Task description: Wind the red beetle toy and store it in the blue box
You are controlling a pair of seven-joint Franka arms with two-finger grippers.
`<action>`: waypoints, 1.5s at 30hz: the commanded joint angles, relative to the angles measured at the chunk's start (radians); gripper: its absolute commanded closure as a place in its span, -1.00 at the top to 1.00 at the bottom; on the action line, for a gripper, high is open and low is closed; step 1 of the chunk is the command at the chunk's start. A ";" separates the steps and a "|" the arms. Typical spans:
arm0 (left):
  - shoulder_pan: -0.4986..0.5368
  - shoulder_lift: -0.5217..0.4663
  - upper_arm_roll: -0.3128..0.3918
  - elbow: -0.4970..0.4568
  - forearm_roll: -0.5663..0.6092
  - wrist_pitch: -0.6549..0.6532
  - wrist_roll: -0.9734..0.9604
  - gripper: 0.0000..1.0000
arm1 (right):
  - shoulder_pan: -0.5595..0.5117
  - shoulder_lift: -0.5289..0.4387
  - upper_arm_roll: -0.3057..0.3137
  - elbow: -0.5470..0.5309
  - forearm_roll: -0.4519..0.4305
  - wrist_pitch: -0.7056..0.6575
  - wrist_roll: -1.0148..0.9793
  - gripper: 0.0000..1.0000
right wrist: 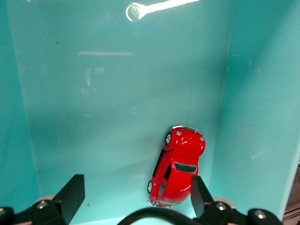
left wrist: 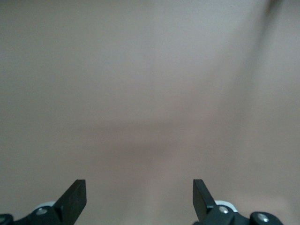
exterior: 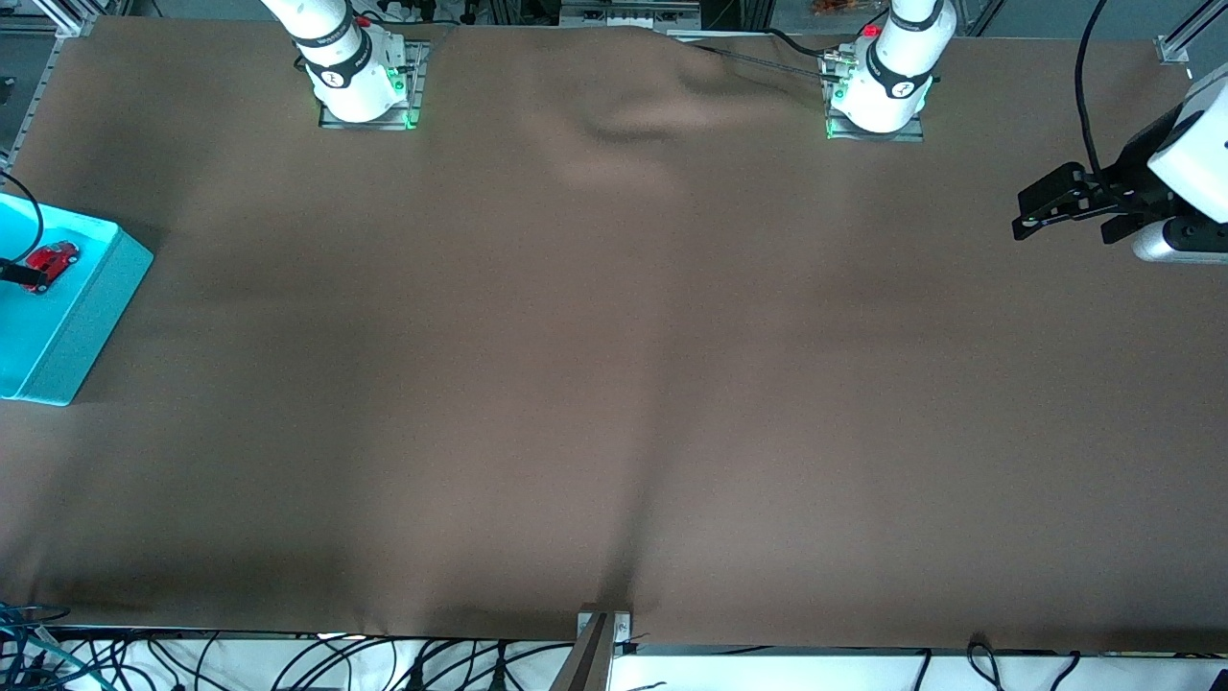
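Red car (right wrist: 178,166) is already lying on the floor of the box (right wrist: 117,93), close to one side wall, so the storing part looks pretty much done to me. Whether it got wound up first, can't tell from this. All that seems left is pulling the arm out and away.

Right gripper (right wrist: 133,192) hangs inside the box right over the car, fingers spread wide and holding nothing. One fingertip (right wrist: 197,190) sits just beside the car's tail end, and I can't tell if it's actually touching it. In the front view you only catch a sliver of that gripper at the frame edge, next to the car (exterior: 50,259).

Left gripper (left wrist: 139,197) is parked over bare brown tablecloth (left wrist: 150,93) at its own end, well away from the box, fingers wide apart too and empty, just waiting.
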 commanded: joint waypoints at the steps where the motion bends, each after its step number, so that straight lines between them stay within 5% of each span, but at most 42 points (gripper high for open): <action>1: -0.001 0.000 0.008 0.002 -0.017 0.008 0.000 1.00 | -0.016 -0.004 0.045 0.053 0.001 -0.057 -0.013 1.00; 45: 0.000 0.006 0.008 0.004 -0.017 0.008 0.002 1.00 | -0.007 -0.261 0.180 0.056 -0.005 -0.440 -0.014 1.00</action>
